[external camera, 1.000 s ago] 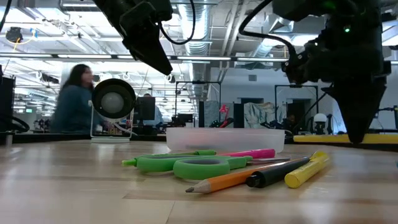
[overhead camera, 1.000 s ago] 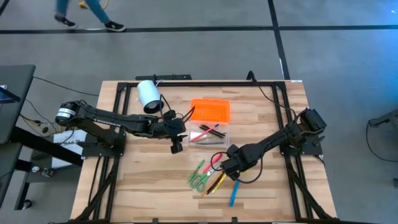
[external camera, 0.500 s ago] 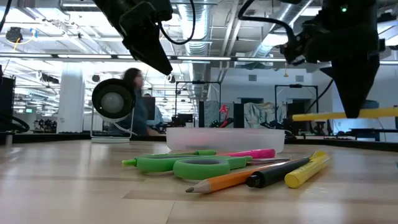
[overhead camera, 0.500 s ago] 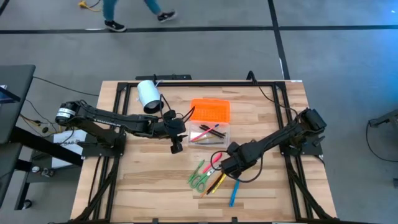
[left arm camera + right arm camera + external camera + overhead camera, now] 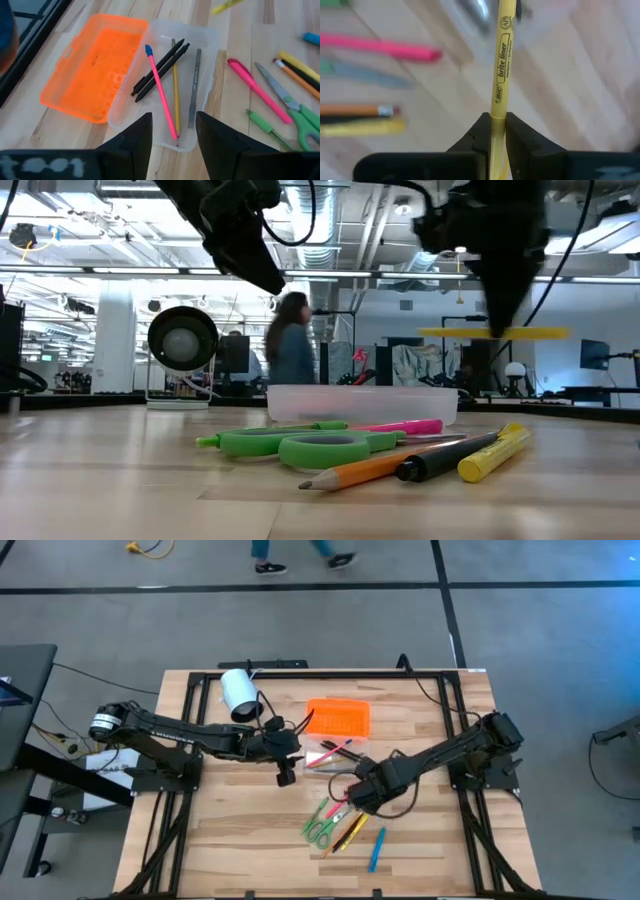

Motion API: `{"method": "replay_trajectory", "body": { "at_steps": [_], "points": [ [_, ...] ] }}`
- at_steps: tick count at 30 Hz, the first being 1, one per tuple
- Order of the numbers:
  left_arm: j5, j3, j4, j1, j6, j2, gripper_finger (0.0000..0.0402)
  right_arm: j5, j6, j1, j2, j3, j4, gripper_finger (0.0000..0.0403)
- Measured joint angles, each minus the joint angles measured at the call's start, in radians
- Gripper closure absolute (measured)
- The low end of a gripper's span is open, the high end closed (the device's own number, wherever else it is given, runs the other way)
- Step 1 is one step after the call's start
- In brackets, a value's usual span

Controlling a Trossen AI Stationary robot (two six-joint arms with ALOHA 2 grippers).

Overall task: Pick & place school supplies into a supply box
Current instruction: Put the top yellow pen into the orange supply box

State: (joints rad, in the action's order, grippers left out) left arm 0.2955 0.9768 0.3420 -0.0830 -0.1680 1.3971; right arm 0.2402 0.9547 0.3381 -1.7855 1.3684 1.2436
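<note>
The supply box is a clear tray (image 5: 207, 40) holding several pens and pencils, with its orange lid (image 5: 95, 65) lying open beside it. My left gripper (image 5: 172, 142) hovers open above the tray's near-left corner (image 5: 285, 773). My right gripper (image 5: 497, 325) is shut on a yellow highlighter (image 5: 490, 333), in the air just near-right of the tray (image 5: 355, 795). Green scissors (image 5: 300, 446), a pink marker (image 5: 405, 426), an orange pencil (image 5: 360, 470), a dark pen (image 5: 440, 462) and a yellow marker (image 5: 495, 452) lie flat on the table. My right gripper pinches the yellow highlighter's barrel (image 5: 498, 107) between its two fingers, about midway along it. The fingers come from above, pointing steeply down, and lie across the barrel. The highlighter hangs level, lifted well clear of the table.
A white cylinder (image 5: 238, 693) lies at the far left of the table. A blue pen (image 5: 377, 848) lies nearest the front edge. Black frame rails (image 5: 300, 670) border the wooden table. A person walks past in the room beyond (image 5: 290, 340).
My right gripper has risen with the yellow highlighter and drifted toward the tray, turning about its wrist as it went. The highlighter stays level and now hangs higher above the table.
</note>
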Motion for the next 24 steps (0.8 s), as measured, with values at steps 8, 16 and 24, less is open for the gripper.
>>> {"method": "replay_trajectory", "body": {
  "at_steps": [8,16,24],
  "points": [
    [0.005,0.0,0.003,0.0,0.0,0.0,0.0259,0.025,-0.229,-0.163,0.0,0.002,-0.219,0.0376],
    [0.005,0.0,0.007,0.0,-0.008,0.0,0.0259,0.022,-0.435,-0.303,0.0,0.002,-0.395,0.0379],
    [0.006,0.0,0.013,0.0,-0.033,0.0,0.0259,-0.003,-0.59,-0.332,-0.002,0.002,-0.447,0.0361]
  ]
}}
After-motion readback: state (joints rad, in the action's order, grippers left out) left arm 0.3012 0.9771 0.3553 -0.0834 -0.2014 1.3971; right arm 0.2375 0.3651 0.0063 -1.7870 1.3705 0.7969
